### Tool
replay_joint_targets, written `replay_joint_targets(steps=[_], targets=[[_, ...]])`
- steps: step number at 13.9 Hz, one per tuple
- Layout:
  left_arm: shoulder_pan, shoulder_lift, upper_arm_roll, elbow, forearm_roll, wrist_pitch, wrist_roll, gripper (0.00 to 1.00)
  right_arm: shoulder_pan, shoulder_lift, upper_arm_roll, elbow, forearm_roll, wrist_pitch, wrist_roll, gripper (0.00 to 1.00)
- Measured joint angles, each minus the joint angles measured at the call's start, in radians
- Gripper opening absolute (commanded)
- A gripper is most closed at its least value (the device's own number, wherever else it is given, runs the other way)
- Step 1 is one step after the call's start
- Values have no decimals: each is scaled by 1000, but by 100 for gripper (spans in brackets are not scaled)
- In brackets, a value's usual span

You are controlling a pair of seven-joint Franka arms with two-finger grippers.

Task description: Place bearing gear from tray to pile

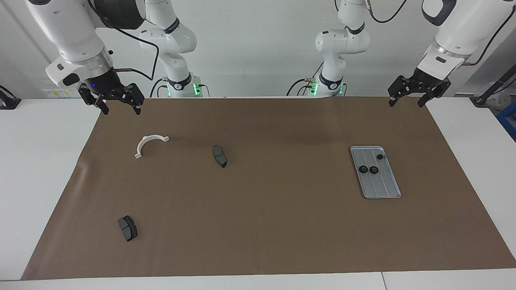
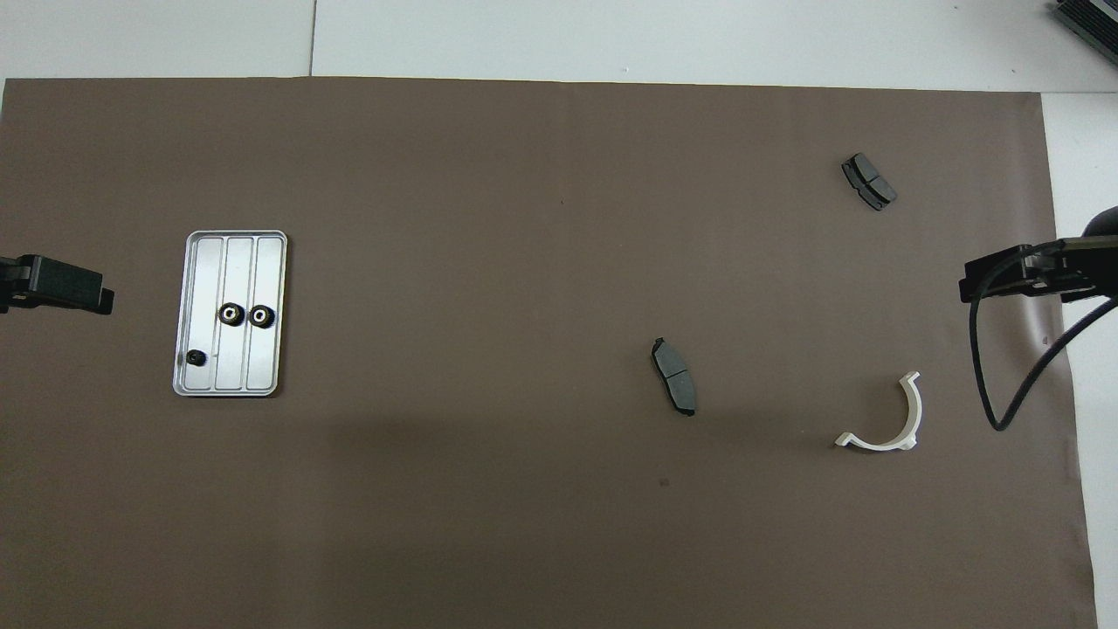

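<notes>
While both of my arms waited raised at opposite ends of the tabletop (image 1: 48, 161), nothing was held. My left gripper (image 1: 407, 98) hung over the middle of the brown mat's edge at the left arm's end, jaws spread and empty. My right gripper (image 1: 117, 105) hung over the middle of the mat's edge at the right arm's end, jaws likewise spread and empty. In the overhead view only the tips of each showed at the picture's sides: left gripper (image 2: 57, 284), right gripper (image 2: 1017, 273).

The tray (image 1: 385, 192) lay flat on the mat toward the left arm's end, ribs running lengthwise. Three bearing gears sat in it. Two gears (image 1: 368, 169) lay side by side, touching or nearly so, about mid-tray; in the overhead view each showed a pale centre (image 2: 244, 314). A third, smaller-looking gear (image 1: 379, 156) sat apart from them, in the tray's corner nearer the robots.

The pile parts were scattered toward the right arm's end, well apart from the tray and from each other. The white half-ring bracket (image 1: 150, 144) lay nearest the robots. One brake pad (image 1: 219, 156) lay toward the mat's middle. A second brake pad (image 1: 127, 228) lay farthest from the robots. No gear lay among them.
</notes>
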Motion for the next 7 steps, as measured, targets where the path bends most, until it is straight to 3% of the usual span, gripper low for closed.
replay_joint_targets(steps=[7], targets=[[-1, -19, -3, -49, 0, 48, 1, 100, 0, 0, 0, 0, 0, 0, 0, 100]])
